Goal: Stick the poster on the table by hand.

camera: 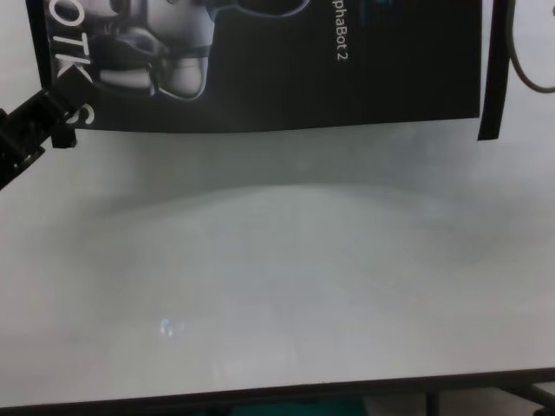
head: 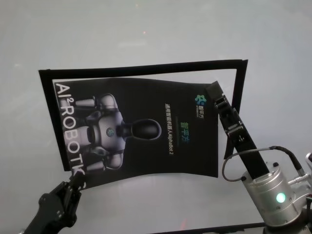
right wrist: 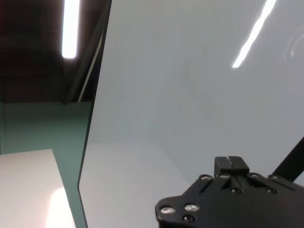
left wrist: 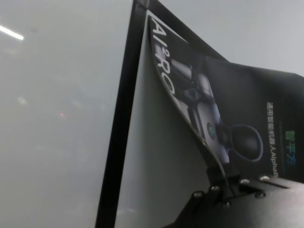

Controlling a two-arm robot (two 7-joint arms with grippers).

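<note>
Head view shows the poster (head: 141, 131) lying on the white-grey table (head: 146, 34), a black glossy sheet with a silver-grey robot figure and white lettering. Black tape strips (head: 146, 66) frame its far edge and both sides; the strip on the right ends partway down. The poster's surface bows and its left side is raised off the table, which the left wrist view makes plain: that edge curls up and casts a shadow beneath it.

The left gripper (head: 75, 183) sits at the poster's near left corner, clenched on the sheet's edge; in the left wrist view its fingertips (left wrist: 219, 175) pinch the paper, though the gripper body is cut off by the frame. In the chest view only a dark finger (camera: 39, 108) reaches the corner, with the arm out of frame.

The right gripper (head: 213, 91) rests on the poster's far right corner, near the logo. I cannot tell how its jaws stand: the right wrist view shows only the black mount and bare table, with the fingertips hidden, and the head view sees the finger from above as one dark bar.
</note>
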